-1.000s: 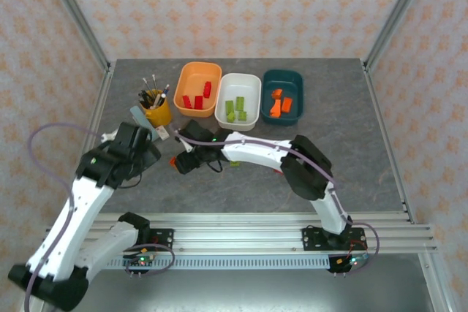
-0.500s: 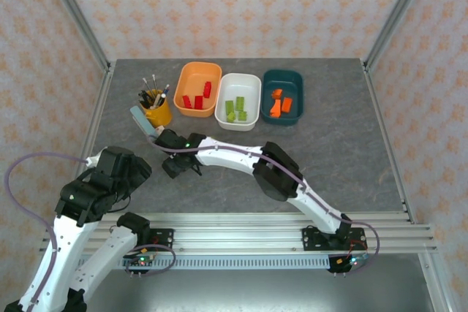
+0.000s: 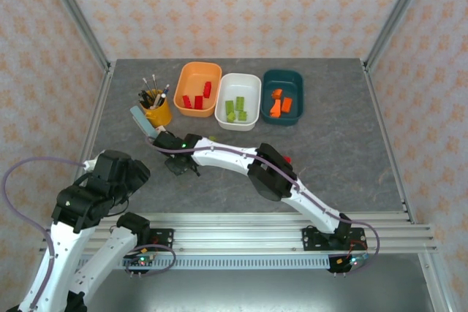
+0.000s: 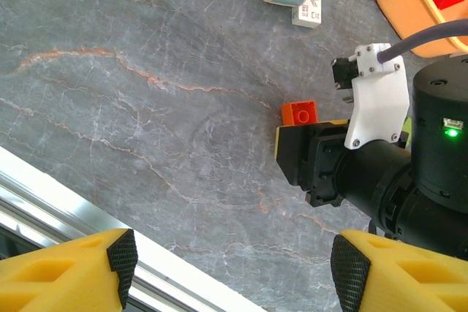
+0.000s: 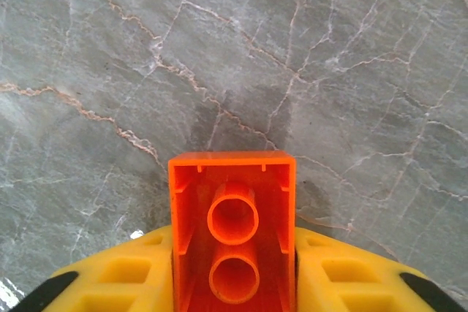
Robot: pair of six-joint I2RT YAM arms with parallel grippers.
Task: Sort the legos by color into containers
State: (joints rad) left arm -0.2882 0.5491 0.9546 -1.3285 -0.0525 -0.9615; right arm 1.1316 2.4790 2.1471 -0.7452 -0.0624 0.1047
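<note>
My right gripper [image 5: 232, 253] is shut on an orange lego [image 5: 232, 231], which sits hollow side toward the camera between the yellow fingers [image 5: 124, 275], just above the grey table. From above, this gripper [image 3: 178, 165] reaches far left, below the yellow cup. In the left wrist view the same orange lego [image 4: 300, 112] pokes out past the black gripper body. My left gripper [image 4: 234, 268] hangs open over bare table near the front rail, nothing between its fingers. At the back stand the orange container [image 3: 191, 78] with red legos, the white container [image 3: 241, 87] with green ones and the teal container [image 3: 289, 80] with orange ones.
A yellow cup of brushes [image 3: 156, 111] and a light blue tape holder [image 3: 141, 118] stand just behind the right gripper. A small red piece [image 3: 287, 159] lies beside the right arm's elbow. The aluminium rail [image 3: 234, 228] runs along the near edge.
The right gripper has closed on the orange lego after reaching left. The left arm pulled back toward the near left corner and now holds still.
</note>
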